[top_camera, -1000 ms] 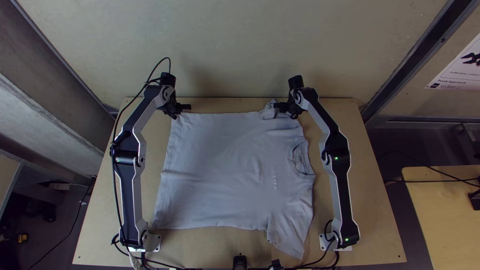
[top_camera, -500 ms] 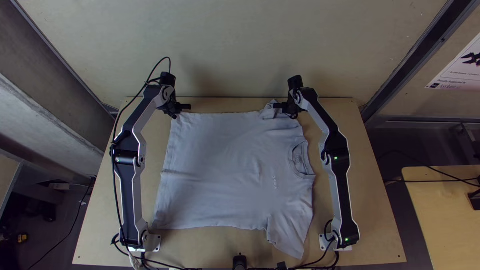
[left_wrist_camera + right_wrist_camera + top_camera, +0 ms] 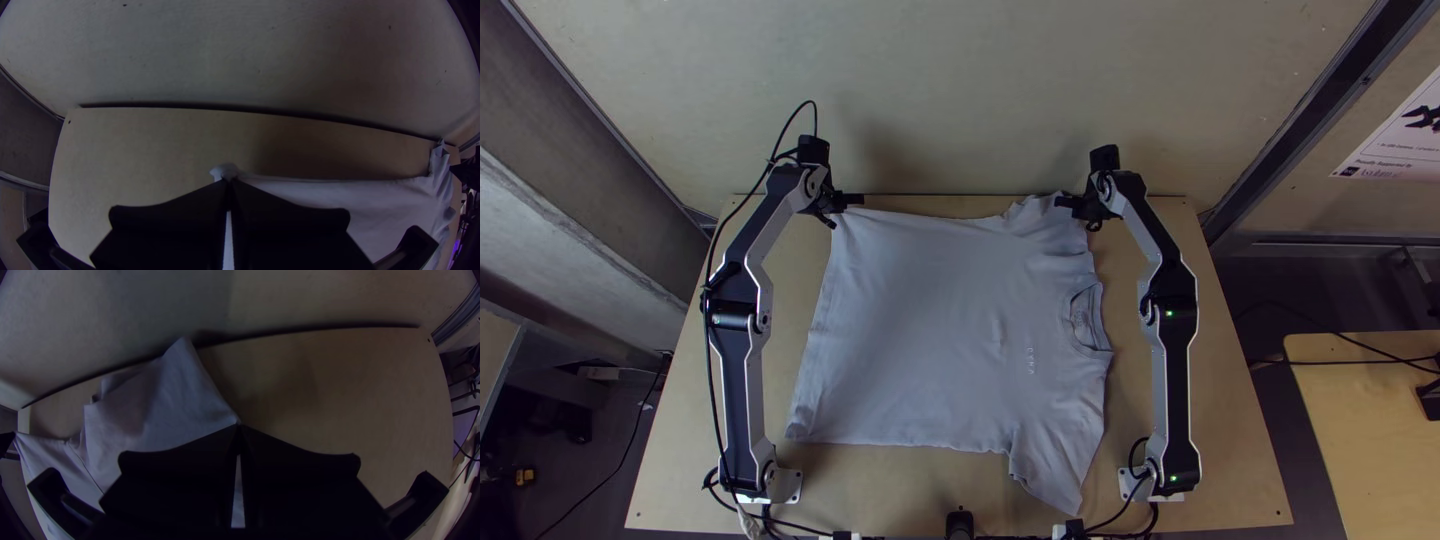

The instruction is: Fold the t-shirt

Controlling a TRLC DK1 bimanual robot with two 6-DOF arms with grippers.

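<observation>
Since the earlier frames, the right gripper (image 3: 1063,201) has moved right and slightly farther, and the left gripper (image 3: 854,199) has gone a little farther too; the grey t-shirt (image 3: 930,320) has shifted with them, its near side edge drawn toward the far side. The left gripper's fingers are closed on the shirt's far-left hem corner, the right's on the edge of the creased far sleeve (image 3: 1055,228). The shirt lies spread on the wooden table (image 3: 1220,400), collar (image 3: 1072,334) to the right, near sleeve (image 3: 1055,470) pointing nearer.
</observation>
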